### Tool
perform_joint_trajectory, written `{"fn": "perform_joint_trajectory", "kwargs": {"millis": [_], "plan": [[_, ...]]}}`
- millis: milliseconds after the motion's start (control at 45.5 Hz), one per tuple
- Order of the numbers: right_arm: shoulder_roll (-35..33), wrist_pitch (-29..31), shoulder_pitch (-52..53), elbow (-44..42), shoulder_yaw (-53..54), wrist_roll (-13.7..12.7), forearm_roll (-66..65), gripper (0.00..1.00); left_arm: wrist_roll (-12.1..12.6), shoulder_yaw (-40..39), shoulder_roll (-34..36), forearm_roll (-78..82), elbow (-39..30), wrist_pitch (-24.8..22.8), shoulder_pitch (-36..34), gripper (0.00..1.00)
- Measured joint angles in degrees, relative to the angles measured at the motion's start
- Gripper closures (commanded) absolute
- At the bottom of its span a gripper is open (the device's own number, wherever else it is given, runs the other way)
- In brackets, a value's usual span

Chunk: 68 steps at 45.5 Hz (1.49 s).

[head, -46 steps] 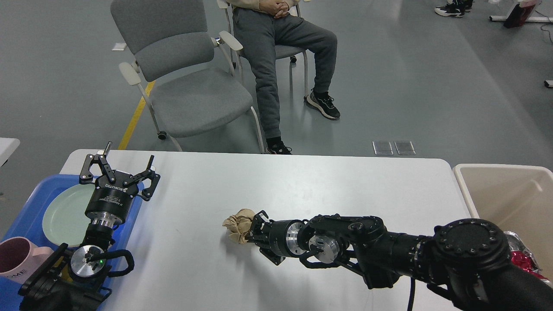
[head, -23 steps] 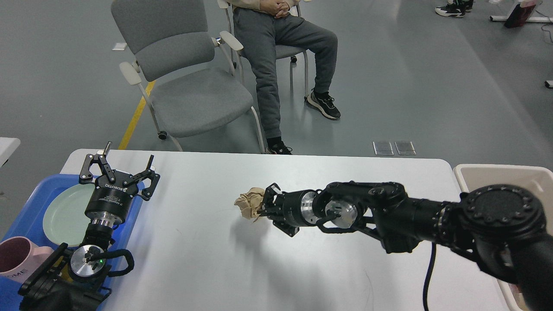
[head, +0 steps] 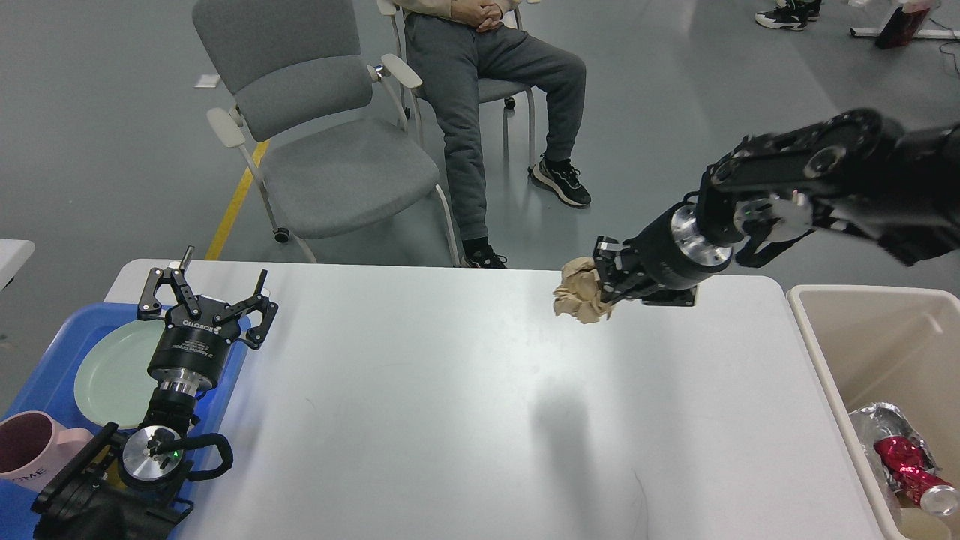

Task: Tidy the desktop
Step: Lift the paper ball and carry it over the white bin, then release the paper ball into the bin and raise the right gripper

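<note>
The desktop [head: 450,405] is a wide white tabletop filling the lower part of the head view. My right gripper [head: 604,283] is shut on a crumpled brown paper ball [head: 576,295] and holds it high above the table's far right part, left of the beige bin. The ball's shadow falls on the tabletop below. My left gripper [head: 208,294] is open and empty, fingers spread, above the far edge of the blue tray [head: 45,360] at the left.
The blue tray holds a pale green plate [head: 112,371] and a pink mug [head: 30,450]. A beige bin [head: 885,352] at the right holds crushed foil and a red can [head: 911,461]. A grey chair [head: 322,135] and a seated person [head: 487,97] are beyond the table.
My right gripper has lifted the paper ball off the table's middle and carried it up and to the right, toward the beige bin. The left arm has not moved.
</note>
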Motion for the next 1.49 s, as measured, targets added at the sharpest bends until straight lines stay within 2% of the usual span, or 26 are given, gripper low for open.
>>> {"fn": "perform_joint_trajectory", "kwargs": {"millis": [176,395,549,681,768,922,1010,1120,1295,1493], "plan": [[-1.19,3.87,12.53,10.27,-12.15,0.92,-4.02,1.00,0.00,0.00,0.05,0.00,0.00,0.00,0.00,0.03],[-7.04,4.21,23.63,23.31,-16.17,1.11,-11.17,1.00,-0.09,0.00,0.09,0.00,0.01,0.06,0.00,0.03],[-8.25,3.78,25.22,25.18,-19.11,1.44,-11.85,1.00,-0.10,-0.01,0.09,0.00,0.02,0.07,0.00,0.03],[-11.52,2.40,23.44,22.26,-22.54,1.43,-12.41,1.00,-0.10,-0.01,0.09,0.00,0.02,0.09,0.00,0.03],[-15.48,1.42,19.32,17.73,-24.33,1.34,-12.69,1.00,-0.09,-0.01,0.09,0.00,0.02,0.09,0.00,0.03],[-24.00,1.03,6.76,3.71,-24.08,1.13,-14.79,1.00,-0.09,-0.01,0.08,0.00,0.01,0.09,0.00,0.03],[-27.58,0.78,-2.53,-6.07,-21.73,1.29,-15.24,1.00,-0.09,-0.01,0.08,0.00,0.01,0.09,0.00,0.03],[-31.42,0.56,-18.05,-19.56,-13.64,1.39,-15.32,1.00,-0.09,-0.01,0.08,0.00,0.01,0.09,0.00,0.03],[-31.20,-1.00,-39.98,-37.28,0.26,1.39,-15.33,1.00,-0.09,-0.01,0.08,0.00,0.00,0.09,0.00,0.03],[-23.81,-8.18,-60.85,-54.66,10.70,1.32,-14.76,1.00,-0.09,0.00,0.08,0.00,0.00,0.09,0.00,0.03]]}}
